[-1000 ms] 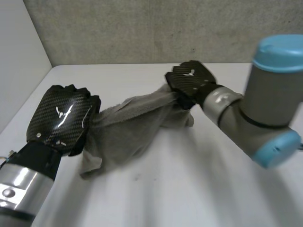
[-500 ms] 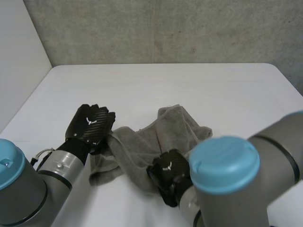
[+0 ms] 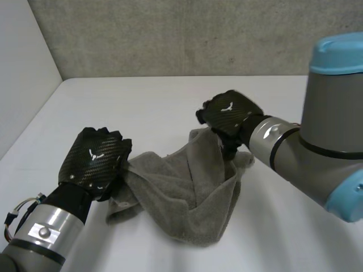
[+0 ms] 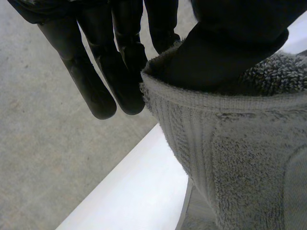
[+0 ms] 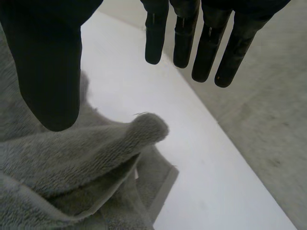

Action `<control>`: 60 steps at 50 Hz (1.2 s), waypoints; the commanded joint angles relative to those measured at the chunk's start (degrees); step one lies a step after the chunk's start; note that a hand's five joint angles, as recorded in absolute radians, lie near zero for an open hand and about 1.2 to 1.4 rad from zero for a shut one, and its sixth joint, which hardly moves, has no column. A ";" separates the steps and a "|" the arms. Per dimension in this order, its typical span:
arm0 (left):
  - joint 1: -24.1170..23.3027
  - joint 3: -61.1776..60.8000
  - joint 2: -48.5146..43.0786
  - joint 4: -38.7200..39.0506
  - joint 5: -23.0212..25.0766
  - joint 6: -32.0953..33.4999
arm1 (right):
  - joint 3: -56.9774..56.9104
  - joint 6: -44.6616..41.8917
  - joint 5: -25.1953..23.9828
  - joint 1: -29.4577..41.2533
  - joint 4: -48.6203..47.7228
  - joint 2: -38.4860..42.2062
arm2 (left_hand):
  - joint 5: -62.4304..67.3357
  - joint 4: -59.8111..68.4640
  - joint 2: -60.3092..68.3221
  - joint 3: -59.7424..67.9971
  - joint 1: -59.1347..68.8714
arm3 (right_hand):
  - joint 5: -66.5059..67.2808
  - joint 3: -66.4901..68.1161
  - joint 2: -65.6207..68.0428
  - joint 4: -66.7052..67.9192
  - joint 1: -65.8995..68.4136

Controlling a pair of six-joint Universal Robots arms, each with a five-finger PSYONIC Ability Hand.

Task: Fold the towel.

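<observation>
**Towel [image 3: 187,192] bunched on the table, held at one edge only**

- Position: the towel lies in a rumpled heap on the white table [image 3: 142,107] between the two arms, with layers overlapping and no flat panel.
- Left hand [image 3: 95,161]: at the towel's left edge. In the left wrist view the hem [image 4: 201,103] is pinched under the thumb against near-straight fingers [image 4: 103,81].
- Right hand [image 3: 229,112]: above the far right corner. Its fingers [image 5: 210,52] are straight and spread away from the thumb [image 5: 50,72], holding nothing. The corner [image 5: 148,128] peaks below the gap, untouched.
- Risks: the right hand could close on several stacked layers instead of the single corner, giving a skewed fold. The left pinch sits shallow on the hem, so a pull could slip it free or drag the whole heap sideways.
</observation>
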 commanded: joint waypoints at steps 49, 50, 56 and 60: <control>-0.32 -1.80 1.36 -1.06 -0.31 -0.40 | 17.57 -14.24 -5.01 -4.18 -12.54 10.32 | 10.37 10.21 10.23 10.30 10.94 | 43.51 42.56 41.82 43.33 45.41; -0.06 -1.80 1.36 -1.06 -0.22 -0.40 | 18.18 -14.16 -5.01 -4.44 -13.84 10.32 | 10.37 10.21 10.23 10.30 10.94 | 56.78 55.82 55.09 56.60 58.67; 0.82 -0.31 1.79 -1.32 -0.31 0.04 | 17.93 -11.79 -4.13 -7.07 -16.14 5.77 | 10.37 10.21 10.23 10.30 10.94 | 56.91 55.95 55.22 56.73 58.80; 1.26 4.33 4.94 -2.54 -0.66 -0.22 | 15.74 -6.97 -3.87 -9.44 -15.62 -4.76 | 10.37 10.21 10.23 10.30 10.94 | 56.91 55.95 55.22 56.73 58.80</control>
